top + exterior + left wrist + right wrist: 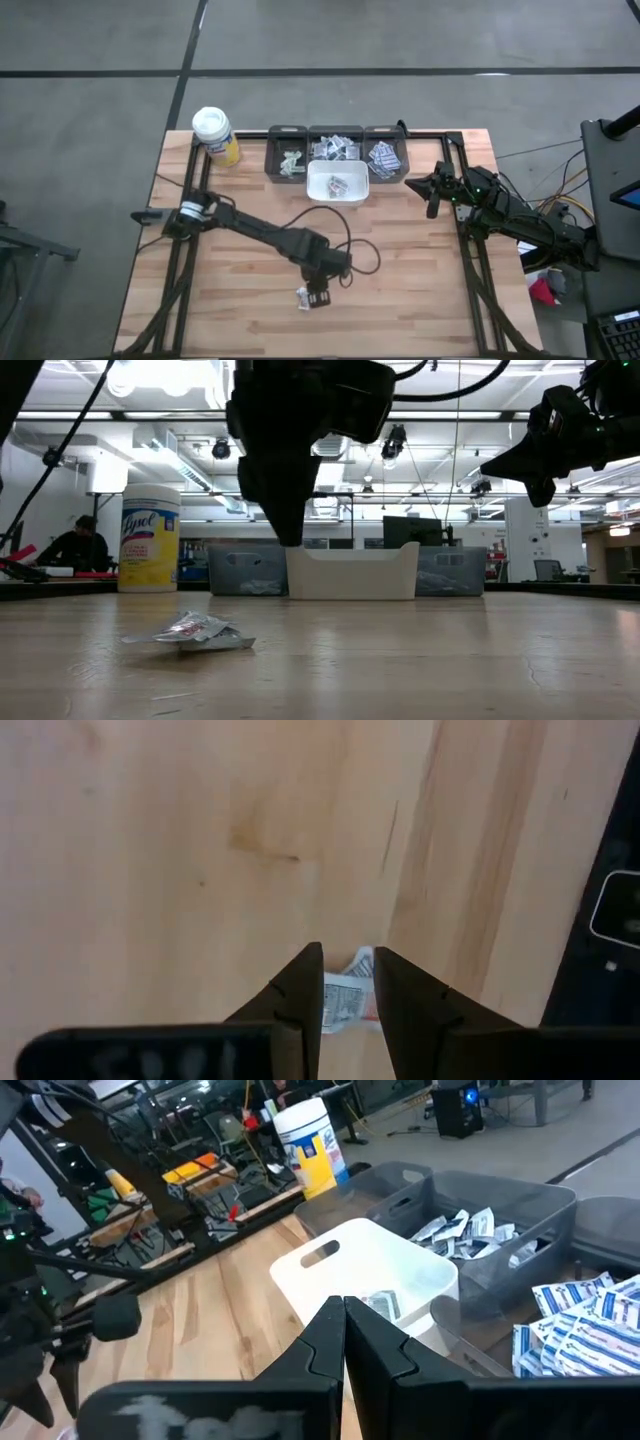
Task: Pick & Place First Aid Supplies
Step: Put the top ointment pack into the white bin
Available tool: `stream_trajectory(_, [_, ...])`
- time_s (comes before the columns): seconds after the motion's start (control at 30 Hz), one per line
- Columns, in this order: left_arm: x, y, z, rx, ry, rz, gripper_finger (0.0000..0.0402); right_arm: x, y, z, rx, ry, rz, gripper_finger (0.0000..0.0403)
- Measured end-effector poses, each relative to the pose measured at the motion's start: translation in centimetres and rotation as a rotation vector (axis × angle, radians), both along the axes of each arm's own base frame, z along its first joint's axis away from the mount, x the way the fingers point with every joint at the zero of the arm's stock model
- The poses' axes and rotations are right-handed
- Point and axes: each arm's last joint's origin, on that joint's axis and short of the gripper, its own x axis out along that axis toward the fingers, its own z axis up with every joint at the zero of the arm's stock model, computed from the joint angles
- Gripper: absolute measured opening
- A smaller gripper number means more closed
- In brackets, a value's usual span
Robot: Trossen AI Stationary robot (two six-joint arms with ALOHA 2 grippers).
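One small white-grey packet point(303, 295) of the first aid supplies lies flat on the wooden table near its front edge; it also shows in the low view point(190, 632). My left gripper point(316, 296) hangs above it, pointing steeply down, open and clear of it point(290, 538). The left wrist view shows the packet point(345, 1000) through the gap between my left gripper's fingers point(348, 975). More packets lie in three dark bins point(335, 148) and a white bin point(337, 186). My right gripper point(432, 196) waits shut at the table's right side point(345, 1308).
A white-lidded yellow bottle point(215, 135) stands at the far left corner. The bins line the far edge. A black cable point(345, 240) loops over the table's middle. Bare wood lies left and right of the packet. A person point(75, 545) sits in the room beyond.
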Motion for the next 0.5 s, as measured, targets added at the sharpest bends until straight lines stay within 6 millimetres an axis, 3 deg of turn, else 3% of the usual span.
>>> stream_trajectory(0.5, [-1.5, -1.1, -2.7, 0.016, 0.076, -0.012, 0.0085, 0.0, 0.0, 0.0, 0.0, -0.001, 0.0, 0.0008])
